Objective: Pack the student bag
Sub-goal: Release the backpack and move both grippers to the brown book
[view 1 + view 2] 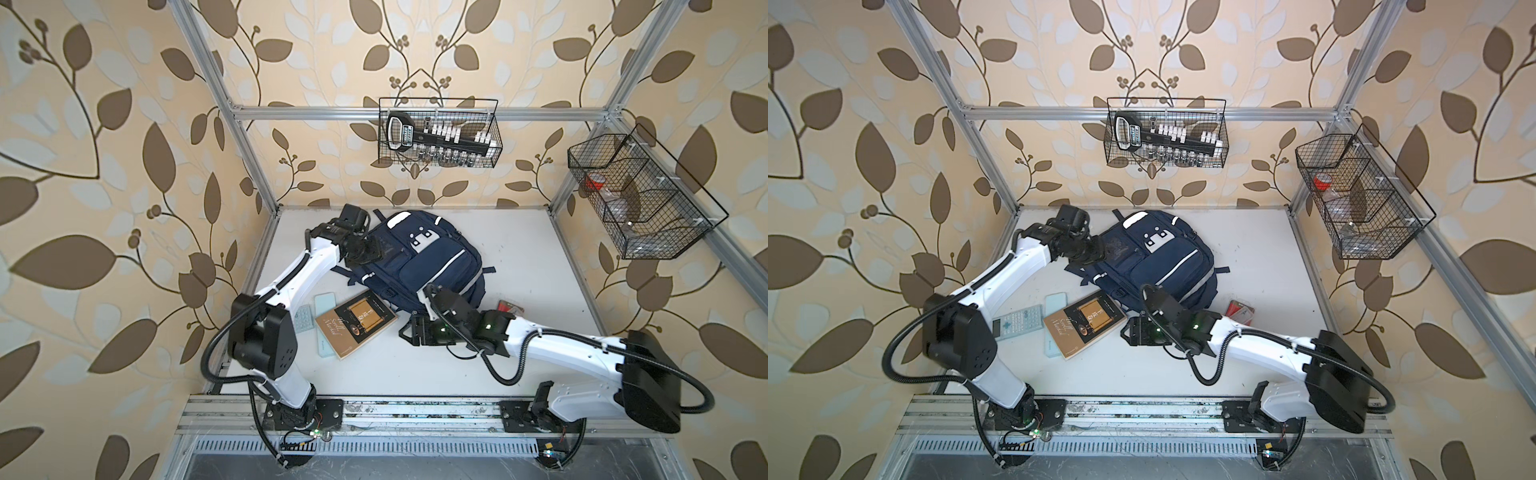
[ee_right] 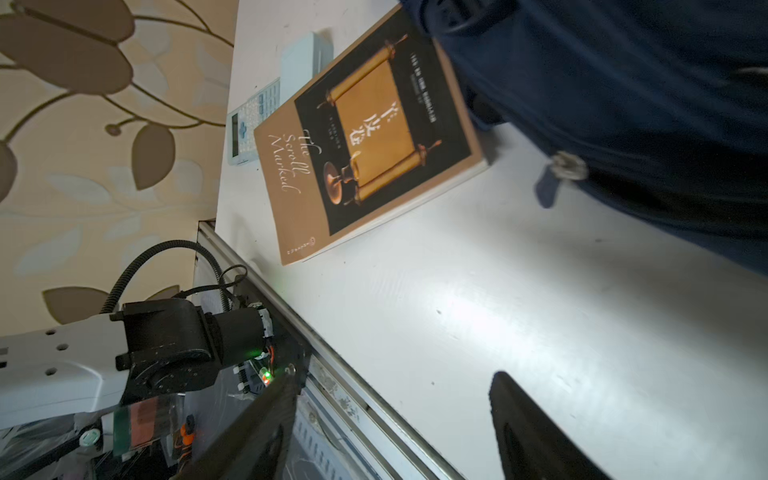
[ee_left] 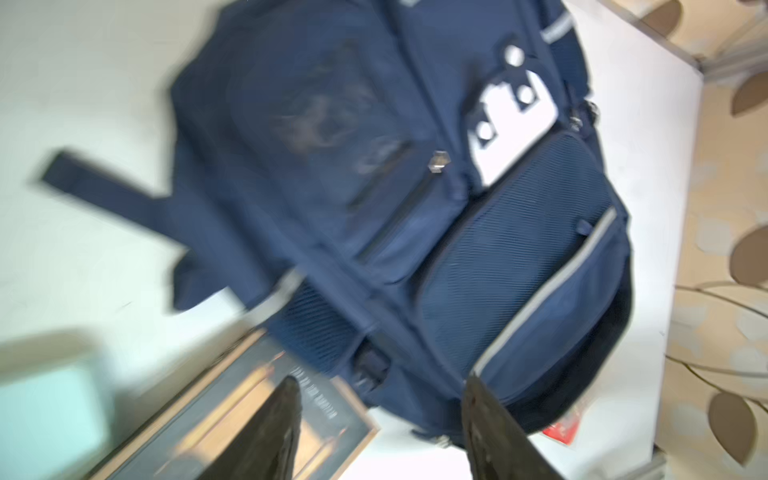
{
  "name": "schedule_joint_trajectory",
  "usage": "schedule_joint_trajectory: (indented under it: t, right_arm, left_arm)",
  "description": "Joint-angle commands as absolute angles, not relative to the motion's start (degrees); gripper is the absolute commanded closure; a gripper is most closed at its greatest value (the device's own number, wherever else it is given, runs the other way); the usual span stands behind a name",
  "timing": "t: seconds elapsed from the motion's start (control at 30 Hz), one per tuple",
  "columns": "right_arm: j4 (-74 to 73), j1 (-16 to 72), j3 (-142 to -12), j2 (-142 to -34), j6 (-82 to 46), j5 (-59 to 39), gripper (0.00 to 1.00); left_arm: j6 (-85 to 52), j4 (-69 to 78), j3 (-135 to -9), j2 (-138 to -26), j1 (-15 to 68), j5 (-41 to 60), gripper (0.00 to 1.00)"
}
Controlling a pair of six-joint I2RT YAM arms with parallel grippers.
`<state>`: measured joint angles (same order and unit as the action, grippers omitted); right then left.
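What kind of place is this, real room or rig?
Probably a robot test cell, not a real room: leaf wallpaper sits behind a bare aluminium frame, and the left arm and right arm are mounted on a rail along the white table.

A robotics lab cell: aluminium framing point(image 1: 316, 111) is boxing in wallpapered panels point(image 1: 104, 166), wire baskets point(image 1: 457, 99) hanging well beyond the fingers point(image 3: 266, 436).

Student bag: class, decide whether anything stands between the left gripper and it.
Nothing visible does. The left gripper, jaws open, hangs right above the student bag, with nothing between them in the blurred left wrist view. The book lies aside, by the bag's edge.
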<state>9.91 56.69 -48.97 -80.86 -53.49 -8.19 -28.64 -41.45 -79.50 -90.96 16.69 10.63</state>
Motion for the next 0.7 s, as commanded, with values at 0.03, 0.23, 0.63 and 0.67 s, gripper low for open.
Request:
schedule_joint_trajectory:
  t: [0.03, 0.23, 0.63, 0.67]
  right_arm:
    - [4.46, 57.48, -51.68, -88.46, -53.96, -13.90, 0.25]
    - [-0.26, 57.44, -54.22, -96.77, -55.55, -20.37, 0.24]
    - [0.78, 50.99, -64.81, -111.12, -54.62, -23.26, 0.29]
    - [1.58, 50.77, -66.19, -112.06, -54.10, -23.72, 0.29]
  left_arm:
    - [-29.65, -43.07, -70.91, -88.87, 10.88, 10.03, 0.40]
    - [-31.53, -39.84, -62.04, -89.49, 8.27, 9.42, 0.42]
    - [-32.43, -41.28, -52.51, -83.16, 8.17, 6.00, 0.43]
    - [-32.33, -41.18, -51.50, -83.06, 8.17, 5.70, 0.43]
